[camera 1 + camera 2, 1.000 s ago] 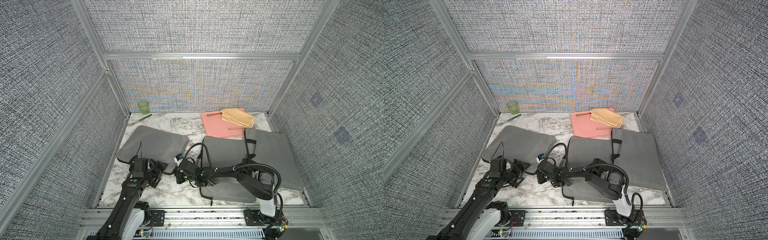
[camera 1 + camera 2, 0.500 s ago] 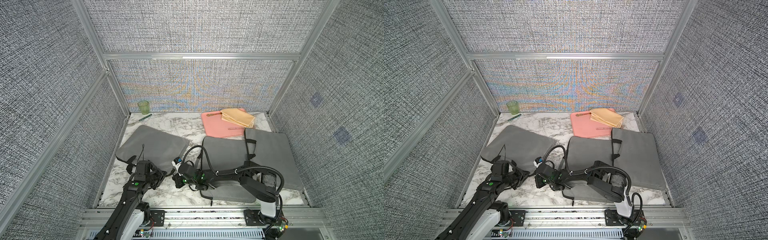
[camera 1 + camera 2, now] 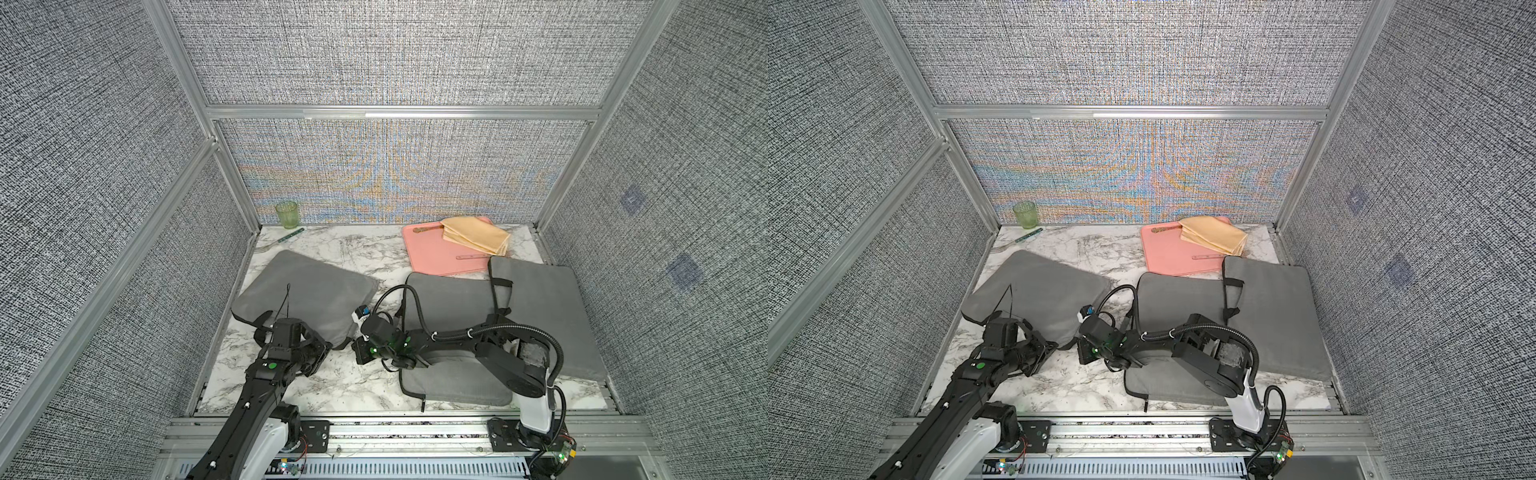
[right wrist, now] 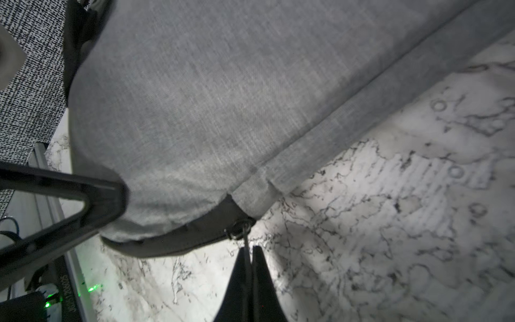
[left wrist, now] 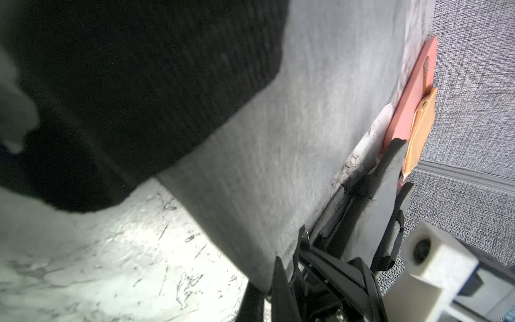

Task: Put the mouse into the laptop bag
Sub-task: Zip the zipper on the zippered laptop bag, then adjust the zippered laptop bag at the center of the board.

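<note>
The grey laptop bag (image 3: pixel 307 299) (image 3: pixel 1038 291) lies flat on the left of the marble table. My left gripper (image 3: pixel 329 345) (image 5: pixel 267 290) is at the bag's near right corner, shut on the grey fabric edge (image 5: pixel 262 278). My right gripper (image 3: pixel 356 352) (image 4: pixel 249 251) faces that same corner from the right, shut on the thin zipper pull (image 4: pixel 245 239), which hangs from a metal ring (image 4: pixel 238 231). The dark zip band (image 4: pixel 181 239) runs along the bag's edge. The mouse is out of view in every frame.
Two more grey bags lie at the middle (image 3: pixel 449 307) and right (image 3: pixel 544 316), under the right arm. A pink tray (image 3: pixel 432 253) with a yellow cloth (image 3: pixel 476 235) sits at the back right. A green cup (image 3: pixel 286 214) and a fork (image 3: pixel 291 236) stand at the back left.
My left gripper was open a second ago; it has closed on the bag's corner fabric. Both grippers and that corner have hardly moved.
</note>
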Robot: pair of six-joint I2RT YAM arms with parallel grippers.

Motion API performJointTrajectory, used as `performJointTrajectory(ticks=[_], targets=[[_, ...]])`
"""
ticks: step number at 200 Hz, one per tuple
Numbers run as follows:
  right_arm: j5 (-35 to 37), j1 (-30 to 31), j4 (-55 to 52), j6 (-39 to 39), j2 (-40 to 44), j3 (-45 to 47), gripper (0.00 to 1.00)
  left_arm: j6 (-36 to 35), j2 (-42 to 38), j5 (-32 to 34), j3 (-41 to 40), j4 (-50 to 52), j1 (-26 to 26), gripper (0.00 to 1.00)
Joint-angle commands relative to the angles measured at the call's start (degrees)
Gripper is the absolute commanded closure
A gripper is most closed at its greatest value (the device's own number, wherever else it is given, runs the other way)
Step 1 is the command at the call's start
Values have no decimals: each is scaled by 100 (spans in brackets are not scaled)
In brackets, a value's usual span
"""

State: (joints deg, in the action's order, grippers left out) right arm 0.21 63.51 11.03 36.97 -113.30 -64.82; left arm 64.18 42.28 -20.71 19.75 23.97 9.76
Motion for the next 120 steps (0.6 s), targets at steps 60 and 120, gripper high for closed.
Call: performJointTrajectory(ticks=[60, 120], targets=[[983, -769, -1339, -597, 704, -240, 20, -351, -647, 420, -22, 1081, -4, 100], [603, -1516, -2438, -1219, -1191, -2931, 1, -569, -443, 432, -35, 1089, -5, 100]])
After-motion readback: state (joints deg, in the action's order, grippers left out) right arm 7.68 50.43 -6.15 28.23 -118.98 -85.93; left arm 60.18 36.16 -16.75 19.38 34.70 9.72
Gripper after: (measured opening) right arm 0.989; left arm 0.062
